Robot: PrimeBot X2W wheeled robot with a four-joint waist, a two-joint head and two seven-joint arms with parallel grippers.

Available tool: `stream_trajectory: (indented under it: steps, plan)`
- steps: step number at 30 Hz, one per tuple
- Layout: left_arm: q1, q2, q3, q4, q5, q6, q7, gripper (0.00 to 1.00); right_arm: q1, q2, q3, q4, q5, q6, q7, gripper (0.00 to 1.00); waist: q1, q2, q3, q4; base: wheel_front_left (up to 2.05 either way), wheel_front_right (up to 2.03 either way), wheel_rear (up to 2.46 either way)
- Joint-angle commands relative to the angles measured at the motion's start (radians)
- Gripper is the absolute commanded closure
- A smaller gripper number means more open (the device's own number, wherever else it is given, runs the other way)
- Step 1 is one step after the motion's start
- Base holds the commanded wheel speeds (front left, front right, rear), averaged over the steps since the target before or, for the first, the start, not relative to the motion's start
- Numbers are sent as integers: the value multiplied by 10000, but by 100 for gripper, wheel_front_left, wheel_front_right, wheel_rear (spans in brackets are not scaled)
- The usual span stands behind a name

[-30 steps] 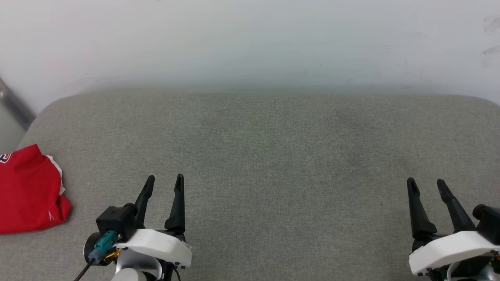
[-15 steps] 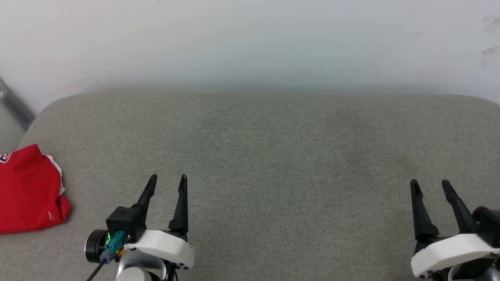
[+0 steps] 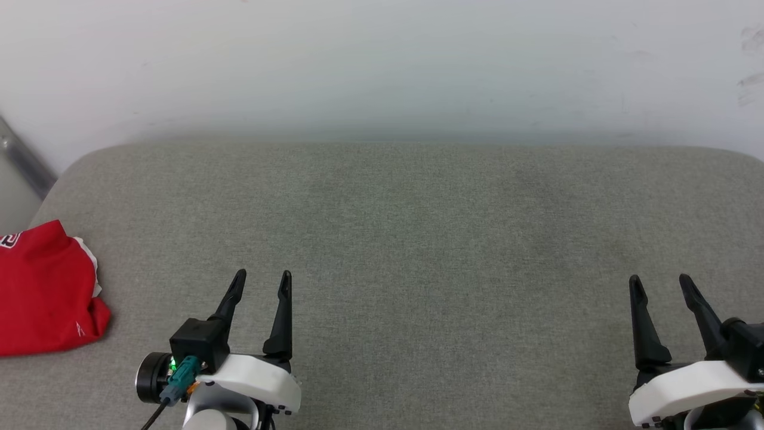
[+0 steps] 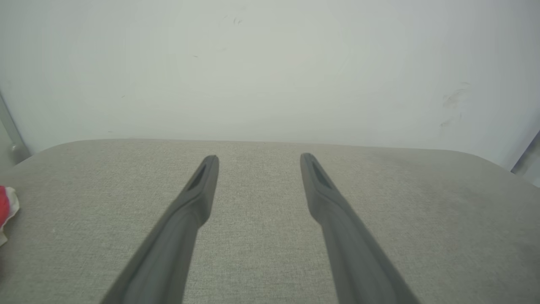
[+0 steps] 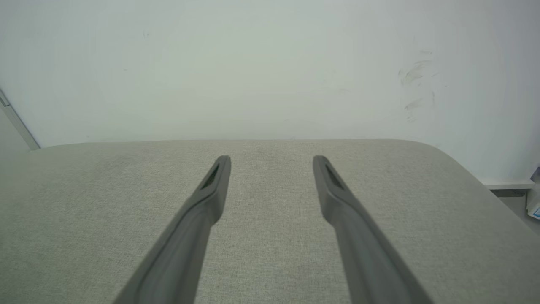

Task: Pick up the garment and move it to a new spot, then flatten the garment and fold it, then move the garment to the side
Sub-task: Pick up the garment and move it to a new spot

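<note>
Setting: A grey fabric pad point(image 3: 418, 227) with rounded corners runs back to a white wall point(image 3: 382, 60). Faint dark scuffs point(image 3: 749, 77) mark the wall's right end.
Left margin: A grey metal bar point(image 3: 24, 167) slants down past the pad's far left corner.
Garment: The garment point(image 3: 45, 292) is red with a sliver of white cloth along its right side. A scrap of lettering shows where the head view's left edge cuts it off. It lies bundled in soft folds.
Location: It rests on the left side of the pad, toward the front.
Left gripper: The left gripper point(image 3: 262, 275) sits at the front left, its two dark fingers spread apart, gripping nothing, tips aimed at the wall. The garment lies off to its left, apart from the fingers, with a strip of grey pad between them.
Right gripper: The right gripper point(image 3: 659, 279) sits at the front right, its fingers likewise parted and empty. It is well apart from the garment, across the width of the pad.
</note>
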Motion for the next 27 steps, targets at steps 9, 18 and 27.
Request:
stream_trajectory:
  steps: [9, 18, 27]
  plan:
    - [-197, -49, 84, 88, 50, 66, -147, 0, 169, 28, -53, -94, -360, 0, -181, 0, -1, 0, 22, 286, 0, 0, 0]
    - [-387, -67, 272, 88, 15, 202, -147, 0, 99, 27, 163, -257, -450, 0, -84, 0, -1, 0, 161, 1598, 0, 0, 0]
    - [-489, -48, 649, 64, 94, 250, -147, 0, -218, 25, 460, -334, -430, 0, -89, 0, -1, 0, 406, 3174, 0, 0, 0]
